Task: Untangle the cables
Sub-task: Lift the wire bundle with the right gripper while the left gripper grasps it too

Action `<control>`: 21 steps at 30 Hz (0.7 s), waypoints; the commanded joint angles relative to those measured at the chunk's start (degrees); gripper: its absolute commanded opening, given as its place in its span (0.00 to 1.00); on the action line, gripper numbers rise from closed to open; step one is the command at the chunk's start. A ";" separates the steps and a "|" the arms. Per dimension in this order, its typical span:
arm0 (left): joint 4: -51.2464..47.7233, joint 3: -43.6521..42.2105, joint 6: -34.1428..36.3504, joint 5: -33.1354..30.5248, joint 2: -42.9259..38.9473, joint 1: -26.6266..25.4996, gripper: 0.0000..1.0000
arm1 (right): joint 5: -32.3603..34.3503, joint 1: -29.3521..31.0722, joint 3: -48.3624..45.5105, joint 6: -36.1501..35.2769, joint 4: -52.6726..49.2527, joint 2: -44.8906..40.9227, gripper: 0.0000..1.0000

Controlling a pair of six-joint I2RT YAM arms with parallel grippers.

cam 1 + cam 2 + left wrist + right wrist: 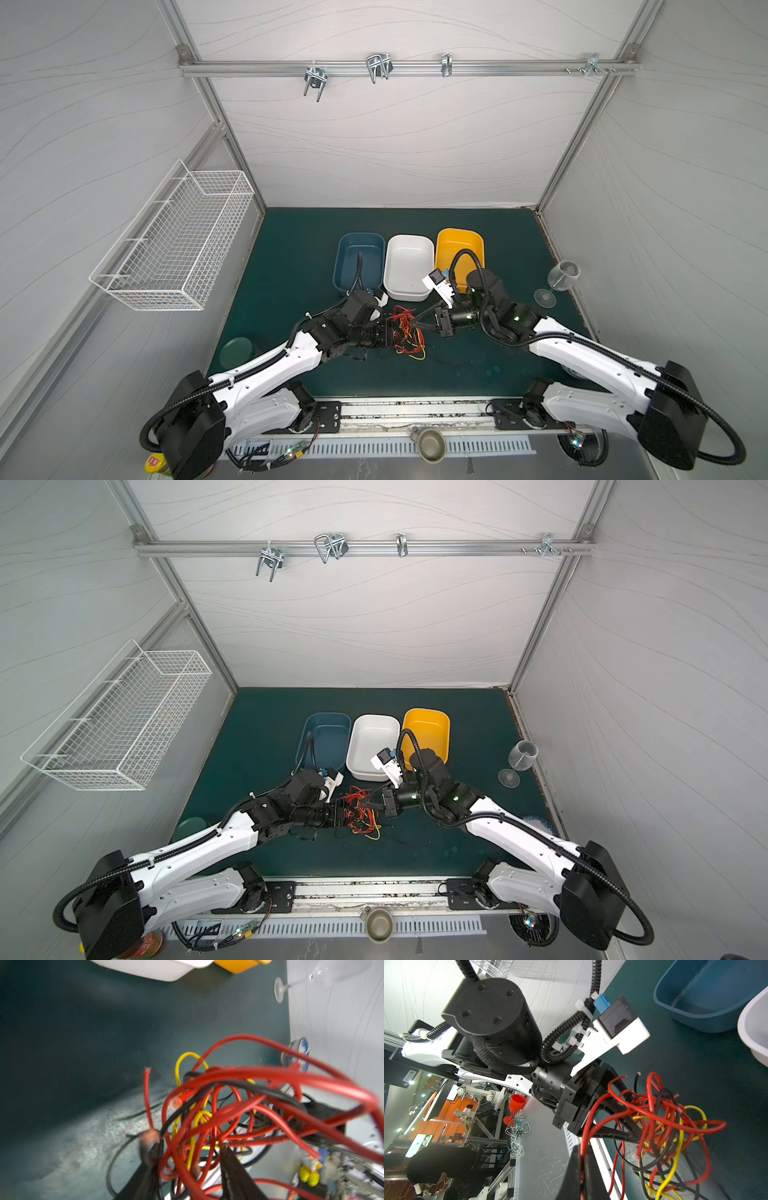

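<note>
The cables [409, 332] are a knot of thin red, black and yellow wires, lifted partly off the dark green mat in both top views [361, 814]. My left gripper [404, 335] reaches into the knot from the left. In the left wrist view its fingers [230, 1163] stand apart, with red and yellow wires [193, 1142] loose in the gap. My right gripper [415, 325] comes in from the right, shut on one red cable [584, 1142] that runs up into the tangle [660, 1126]. The left gripper [636, 1135] also shows in the right wrist view.
Blue [338, 266], white [390, 266] and yellow [459, 232] bins stand in a row behind the tangle. A wine glass [561, 278] lies by the right wall. A green lid [236, 353] sits at front left, and a wire basket [174, 245] hangs on the left wall.
</note>
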 commanded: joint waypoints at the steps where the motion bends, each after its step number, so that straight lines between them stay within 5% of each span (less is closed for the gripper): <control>1: 1.69 1.44 0.37 -1.96 -0.87 -0.25 0.30 | -0.32 -0.23 -0.76 0.71 1.77 -1.72 0.00; 6: 0.24 1.77 0.68 -1.96 -1.63 -0.28 0.00 | 3.46 -1.03 -2.61 0.75 -0.92 -1.92 0.00; 12: -0.48 1.24 -0.26 -0.91 -3.67 -0.27 0.00 | 8.86 -5.48 -6.95 2.57 -3.69 -4.58 0.01; 21: -1.64 2.29 -3.21 2.82 -4.04 -0.24 0.00 | 12.44 -8.53 -8.52 1.39 -10.54 -4.23 0.29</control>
